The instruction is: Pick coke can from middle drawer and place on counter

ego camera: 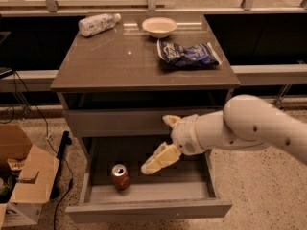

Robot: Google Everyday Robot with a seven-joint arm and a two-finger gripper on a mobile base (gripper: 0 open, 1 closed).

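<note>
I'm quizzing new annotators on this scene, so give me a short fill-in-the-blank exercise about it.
1. The coke can stands ____ in the middle drawer.
2. The gripper, jaws ____, hangs over that drawer, not touching the can.
3. On the counter, a white ____ sits between the bottle and the blue bag.
Missing: upright; open; bowl.

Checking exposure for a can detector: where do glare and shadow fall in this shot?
Camera view: the counter carries a bright glare spot and pale reflections near its back edge; the rear of the middle drawer lies in shadow, yet the coke can stands lit on its floor; the open gripper hangs over the drawer, apart from the can.
</note>
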